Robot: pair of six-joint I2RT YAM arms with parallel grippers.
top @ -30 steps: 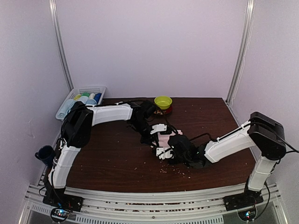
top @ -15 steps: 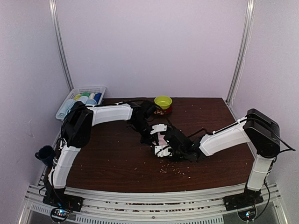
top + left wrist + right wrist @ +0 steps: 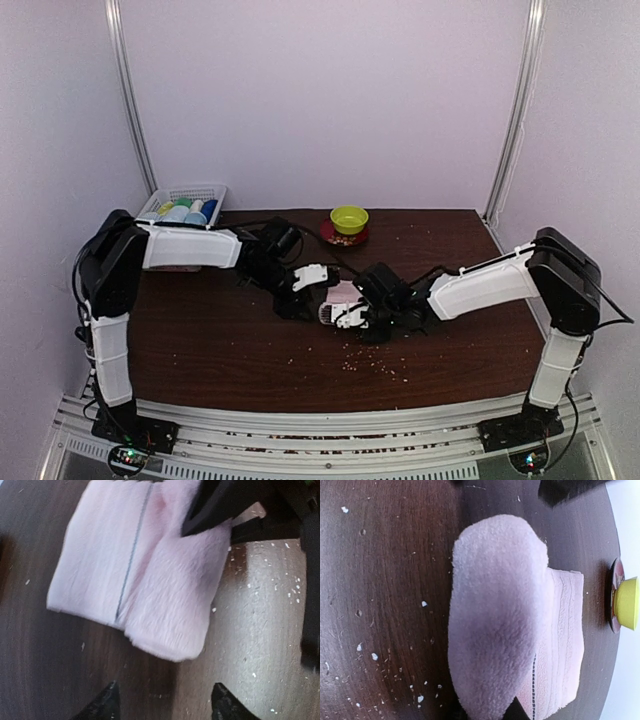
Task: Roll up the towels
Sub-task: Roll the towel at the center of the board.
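A pale pink towel (image 3: 345, 292) lies mid-table, partly rolled. In the left wrist view the pink towel (image 3: 145, 580) shows a thick rolled fold on the right and a flat, stitched part on the left. My right gripper (image 3: 352, 312) is shut on the rolled end; in its own view the roll (image 3: 495, 615) fills the gap and one dark fingertip (image 3: 515, 712) shows beside it. My left gripper (image 3: 305, 295) sits just left of the towel, and in its own view it (image 3: 165, 705) is open with only bare table between the fingers.
A white mesh basket (image 3: 185, 205) holding several coloured items hangs off the back left corner. A yellow bowl (image 3: 349, 218) on a dark red plate stands at the back centre, also the bowl (image 3: 627, 602) in the right wrist view. Pale crumbs (image 3: 370, 365) dot the dark wooden table (image 3: 230, 350).
My left gripper let go of the towel, opened and pulled back to the left. My right gripper closed on the towel's rolled end and shifted slightly left.
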